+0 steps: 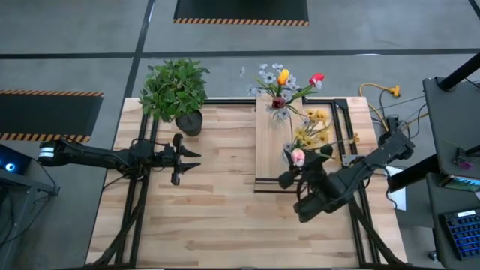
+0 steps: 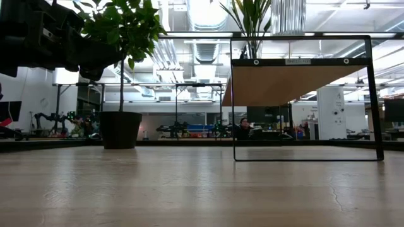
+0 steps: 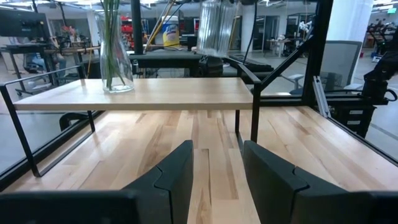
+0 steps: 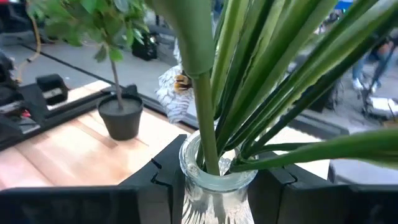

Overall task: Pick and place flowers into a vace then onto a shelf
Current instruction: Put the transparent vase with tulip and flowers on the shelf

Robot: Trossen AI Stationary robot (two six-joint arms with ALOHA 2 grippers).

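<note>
right gripper [image 4: 214, 186] jaws clamped round ribbed glass vase [image 4: 214, 196] of smooth green stems; left gripper [image 3: 217, 180] jaws apart

A bushy green potted plant [image 1: 175, 90] stands in its dark pot at the far left corner of my wooden table [image 1: 202, 217]. Off the table's right side I see a yellow cable [image 1: 379, 91] on the grey floor and a keyboard [image 1: 461, 229] on a dark desk. Striped mats [image 1: 240, 10] lie beyond.

Overhead straight down, low table-level, two wrist views, sharing the shelf [image 1: 271, 142]
</note>
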